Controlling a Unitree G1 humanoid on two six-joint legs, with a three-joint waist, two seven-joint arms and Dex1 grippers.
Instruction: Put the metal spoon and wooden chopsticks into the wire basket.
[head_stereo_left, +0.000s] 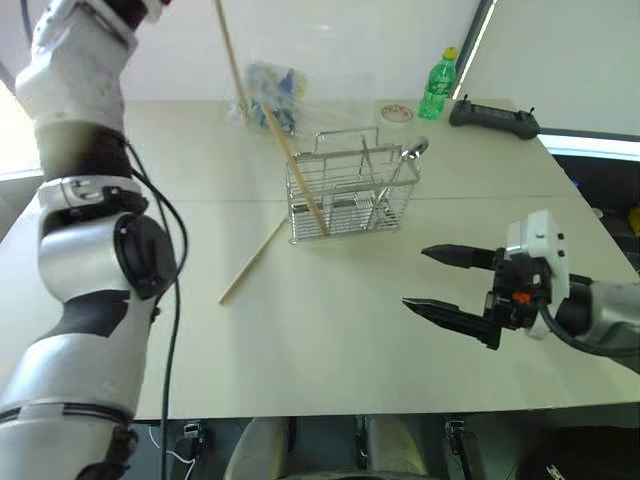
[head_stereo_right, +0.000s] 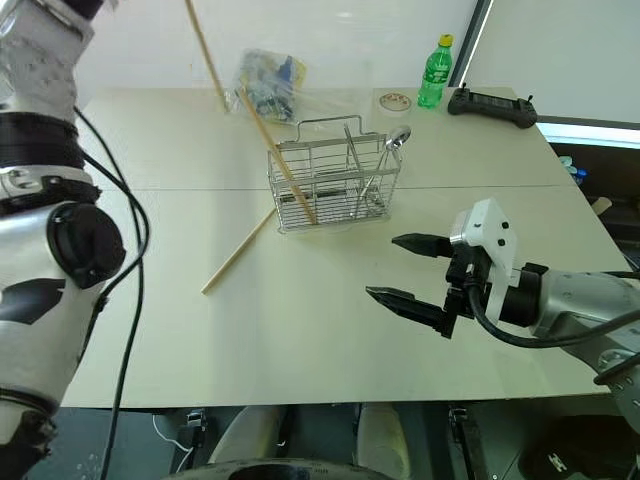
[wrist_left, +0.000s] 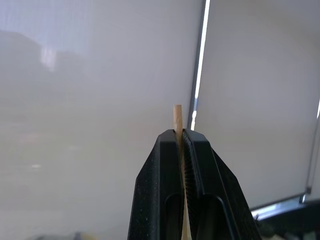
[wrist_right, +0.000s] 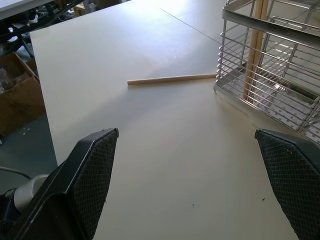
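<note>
Left arm raised high at the left edge of the head views, forearm running up out of frame. Left gripper (wrist_left: 182, 145) clamped on one of the wooden chopsticks (head_stereo_left: 262, 110), stick end poking just past the black fingertips in the left wrist view. From the head, that held chopstick slanting down from the top, lower end in the air beyond and left of the wire basket; a separate chopstick stands inside the left part of the basket (head_stereo_left: 350, 195). Another chopstick (head_stereo_left: 252, 260) flat on the table (head_stereo_left: 330, 340), one end touching or nearly touching the basket's left base, the rest angled away toward the near-left. Metal spoon (head_stereo_left: 404, 163) already standing in the basket's right part, bowl up above the rim.

Right arm held low over the table's near-right side, right gripper (head_stereo_left: 445, 282) spread wide and empty, pointing left toward the basket, well apart from it. Right wrist view: basket's corner, lying chopstick and the upright stick through the grid.

Behind the basket: crinkled plastic bag (head_stereo_left: 268, 95), green bottle (head_stereo_left: 438, 85), tape roll (head_stereo_left: 396, 113), black controller (head_stereo_left: 494, 118).
</note>
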